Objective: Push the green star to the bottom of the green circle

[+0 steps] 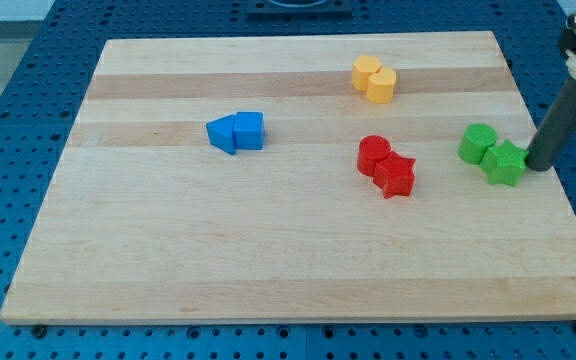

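The green star (505, 163) lies near the board's right edge, touching the green circle (477, 143) on the circle's lower right. My tip (539, 165) sits just right of the green star, touching or almost touching its right side. The dark rod rises from it up to the view's top right.
A red circle (373, 154) and a red star (395, 176) touch each other mid-board. Two yellow blocks (374, 79) sit near the top. Two blue blocks (236, 131) sit at the left of centre. The board's right edge (558, 190) is close to my tip.
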`<state>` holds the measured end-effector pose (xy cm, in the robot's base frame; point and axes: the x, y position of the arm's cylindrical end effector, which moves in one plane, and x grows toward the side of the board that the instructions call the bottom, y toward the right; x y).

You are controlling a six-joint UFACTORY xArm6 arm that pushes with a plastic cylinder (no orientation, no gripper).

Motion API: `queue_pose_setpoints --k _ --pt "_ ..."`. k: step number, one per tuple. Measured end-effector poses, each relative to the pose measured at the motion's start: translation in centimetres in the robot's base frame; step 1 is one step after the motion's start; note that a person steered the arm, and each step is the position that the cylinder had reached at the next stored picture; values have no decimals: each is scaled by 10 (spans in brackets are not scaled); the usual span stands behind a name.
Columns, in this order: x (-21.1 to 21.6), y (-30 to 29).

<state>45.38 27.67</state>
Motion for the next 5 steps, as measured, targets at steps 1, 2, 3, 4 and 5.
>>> queue_pose_setpoints --k 1,2,3,4,5 --pt "8 -2" --pt "8 -9" --pt "8 -30" --pt "8 -31" --pt "9 -38"
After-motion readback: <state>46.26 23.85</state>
